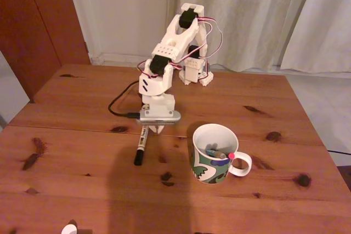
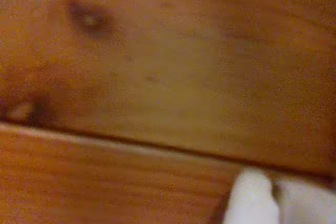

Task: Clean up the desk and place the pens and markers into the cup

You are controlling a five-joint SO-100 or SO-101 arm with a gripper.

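Pincer (image 1: 154, 128), jaws shut, stands over the marker's (image 1: 141, 147) far end; its long axis runs toward the camera, left of the mug (image 1: 210, 164).

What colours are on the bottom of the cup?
The white ceramic mug has a green, blue and black pattern round its lower half, clearest in the fixed view.

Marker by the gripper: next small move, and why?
Probably open the jaws, then close them on the marker and lift. In the fixed view the gripper sits low over its upper end while it lies flat on the desk; the cup, to the right, already holds pens. The jaws are shut.
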